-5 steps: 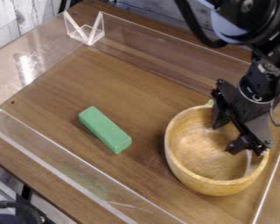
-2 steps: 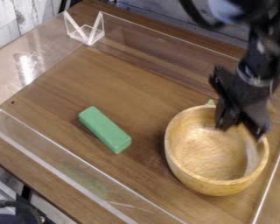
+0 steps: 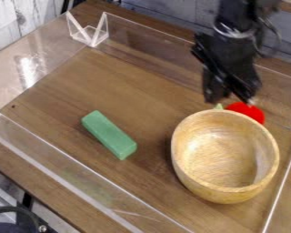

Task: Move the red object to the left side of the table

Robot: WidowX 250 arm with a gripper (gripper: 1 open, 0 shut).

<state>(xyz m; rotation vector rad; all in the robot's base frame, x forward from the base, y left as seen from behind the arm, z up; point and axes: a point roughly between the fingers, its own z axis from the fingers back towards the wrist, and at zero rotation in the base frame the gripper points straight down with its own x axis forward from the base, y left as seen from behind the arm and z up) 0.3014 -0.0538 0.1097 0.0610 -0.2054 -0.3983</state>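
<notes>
Up it comes! A second ago the gripper (image 3: pixel 236 94) was down inside the wooden bowl (image 3: pixel 225 157); now it has lifted clear of the rim and swung toward the back of the tabletop (image 3: pixel 135 86), and there's the red object (image 3: pixel 246 112) showing just below the jaws, past the bowl's far edge. The jaws have gone from spread to pinched narrow, and by the look of it they are empty above the red toy, though the gap itself is hard to make out in the blur.

Why so high? My read is that the lift is there to get the empty jaws over the bowl's wall before any sideways travel, since dragging them would catch on the rim. The gripper points nearly straight down, a sensible angle for something small and rounded picked from above.

So where's the task's thing? Right side of the tabletop, resting just behind the bowl, on the surface. The left side, where it's meant to end up, is well away across the wood, and the carry is yet to begin.

Head count: one red object, one wooden bowl, now empty, one green block (image 3: pixel 109 134) lying flat near the middle-left, and one small clear stand (image 3: pixel 87 29) in the far corner by the acrylic wall. The block sits near the likely path, so the crossing wants some height.
</notes>
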